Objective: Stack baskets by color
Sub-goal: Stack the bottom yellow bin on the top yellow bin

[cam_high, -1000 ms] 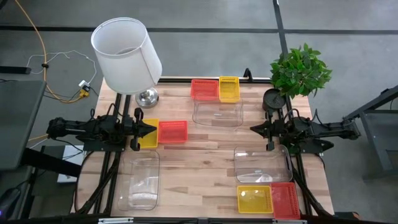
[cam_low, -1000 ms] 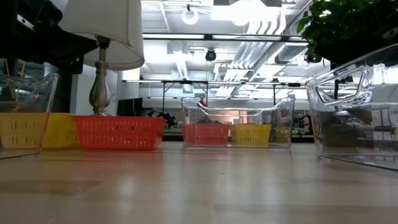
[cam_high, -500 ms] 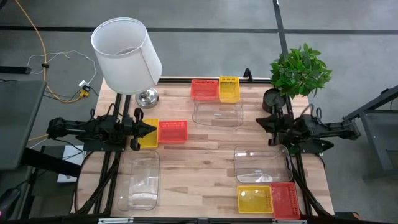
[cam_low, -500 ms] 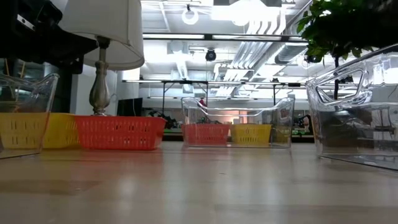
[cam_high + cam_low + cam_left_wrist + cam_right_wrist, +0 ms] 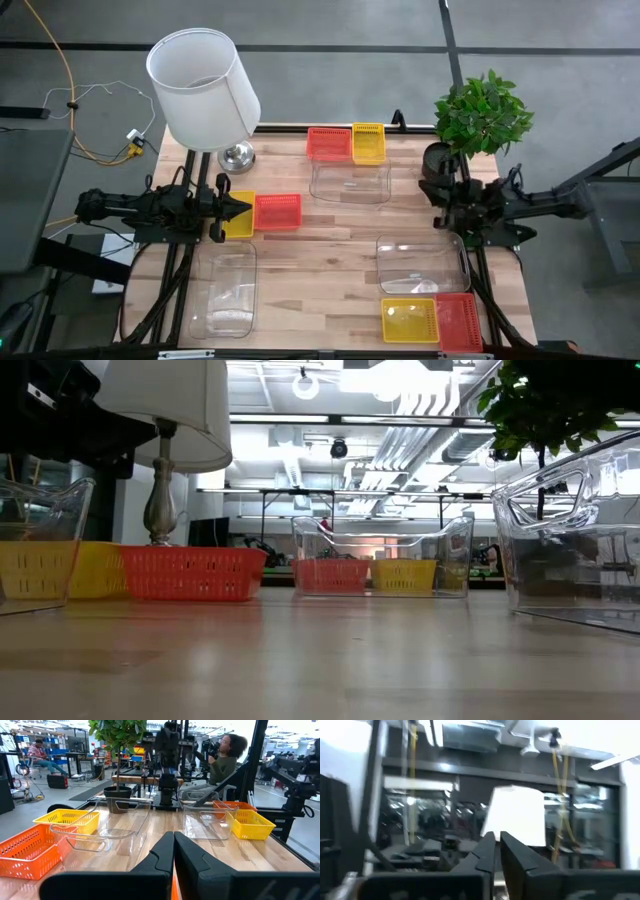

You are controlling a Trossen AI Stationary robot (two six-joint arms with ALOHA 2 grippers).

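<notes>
Near the left edge a yellow basket [image 5: 238, 222] and a red-orange basket [image 5: 278, 211] stand side by side on the table. Another red-orange one [image 5: 328, 143] and a yellow one [image 5: 368, 143] stand at the far edge. A third pair, yellow [image 5: 410, 320] and red-orange [image 5: 460, 322], stands at the near right. My left gripper [image 5: 243, 208] is shut and level, above the left yellow basket. My right gripper [image 5: 425, 190] is at the right edge, tipped upward, with a narrow gap between its fingers [image 5: 496, 845] and nothing in it.
Clear tubs stand behind the middle [image 5: 350, 181], at the near left [image 5: 222, 290] and at the right [image 5: 422, 264]. A lamp [image 5: 205, 90] stands at the far left corner and a potted plant [image 5: 478, 115] at the far right. The middle of the wooden table is bare.
My right gripper has risen and tipped its fingers upward, drawing back a little toward the table's right edge. The baskets and tubs have stayed where they were.
</notes>
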